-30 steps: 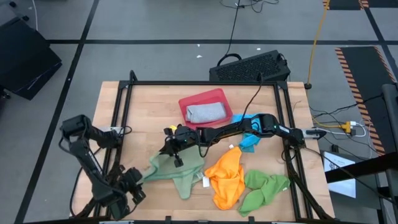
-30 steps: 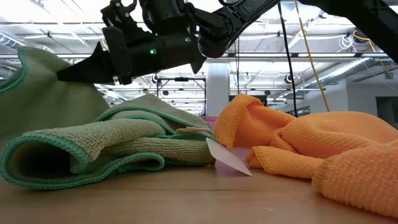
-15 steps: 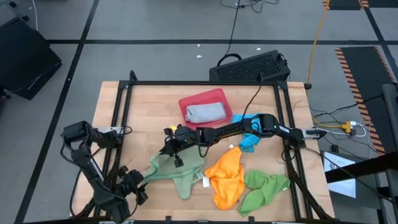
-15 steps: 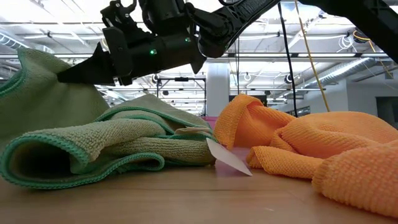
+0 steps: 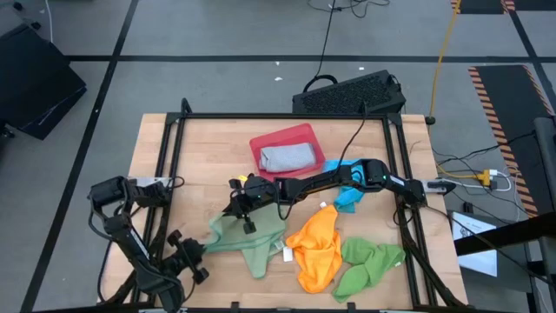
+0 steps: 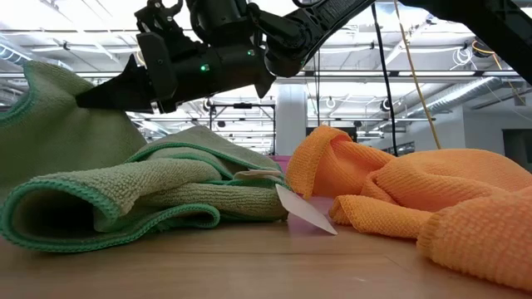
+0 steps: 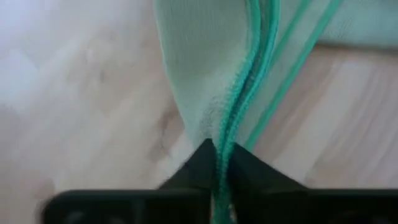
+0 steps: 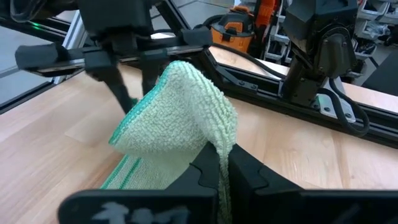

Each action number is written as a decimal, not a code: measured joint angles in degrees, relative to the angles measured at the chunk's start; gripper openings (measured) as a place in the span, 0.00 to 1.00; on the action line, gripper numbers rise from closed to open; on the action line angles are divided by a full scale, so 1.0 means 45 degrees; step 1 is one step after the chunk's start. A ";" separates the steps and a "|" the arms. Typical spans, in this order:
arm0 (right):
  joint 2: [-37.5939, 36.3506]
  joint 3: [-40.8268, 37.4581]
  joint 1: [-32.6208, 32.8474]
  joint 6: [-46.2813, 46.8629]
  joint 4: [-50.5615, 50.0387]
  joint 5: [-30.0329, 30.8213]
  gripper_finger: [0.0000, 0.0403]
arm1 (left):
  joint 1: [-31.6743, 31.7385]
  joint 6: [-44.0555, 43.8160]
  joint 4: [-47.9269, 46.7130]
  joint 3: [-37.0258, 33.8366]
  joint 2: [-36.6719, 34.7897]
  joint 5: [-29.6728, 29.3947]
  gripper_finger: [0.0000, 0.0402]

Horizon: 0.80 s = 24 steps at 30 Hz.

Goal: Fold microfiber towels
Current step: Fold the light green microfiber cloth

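A sage green towel (image 5: 248,239) lies crumpled near the table's front, left of the middle. My right gripper (image 5: 246,223) reaches over it from the right and is shut on a raised hump (image 6: 50,124) of it. My left gripper (image 5: 200,252) is at the towel's left corner, closing on its teal hem. To the right lie an orange towel (image 5: 317,248), a bright green towel (image 5: 369,265) and a bright blue towel (image 5: 347,198). A grey-blue towel (image 5: 288,157) rests in the red tray (image 5: 280,137). My left gripper is closing on the sage green towel's teal-hemmed edge (image 7: 235,121) between its two fingers, at the towel's left corner. It comes in low from the table's left, and the hem runs on straight away from the fingers above the wood. My right gripper pinches a bunched fold (image 8: 208,121) of the same towel between its two fingers, slanting down from the right. The cloth stands up in a hump at the fingers (image 6: 87,98), and the rest lies on the table.
A white label (image 6: 303,208) sticks out of the sage green towel beside the orange one. Black frame rails (image 5: 169,174) run along the table's left and right sides. A black case sits beyond the far edge. Bare wood shows at the far left.
My left gripper has moved a little toward the table's right, up to the sage green towel's left corner. My right gripper and the other towels have kept still.
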 joint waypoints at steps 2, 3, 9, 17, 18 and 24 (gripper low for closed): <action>0.0000 0.0000 0.0040 0.0009 0.0000 0.0069 0.00 | 0.0000 0.0017 -0.0392 0.0000 -0.0118 -0.0325 0.03; -0.0052 -0.0002 0.0074 0.0057 -0.0018 0.0232 0.00 | 0.0004 0.0068 -0.0620 0.0000 -0.0267 -0.0315 0.04; -0.1617 -0.0009 0.0729 -0.0513 -0.1549 0.1230 0.00 | -0.0039 0.1486 -0.2094 0.0291 -0.2227 -0.0715 0.02; -0.4373 -0.0005 0.2693 -0.1725 -0.3724 0.5619 0.00 | -0.0044 0.9157 -0.2359 0.2181 -0.4983 -0.4573 0.02; -0.4676 -0.0003 0.3015 -0.1819 -0.3805 0.6224 0.00 | -0.0049 1.0184 -0.2332 0.2521 -0.5214 -0.4904 0.02; -0.6272 0.0000 0.5008 -0.2343 -0.4603 0.9180 0.01 | -0.0049 1.5362 -0.1839 0.4643 -0.6256 -0.5935 0.01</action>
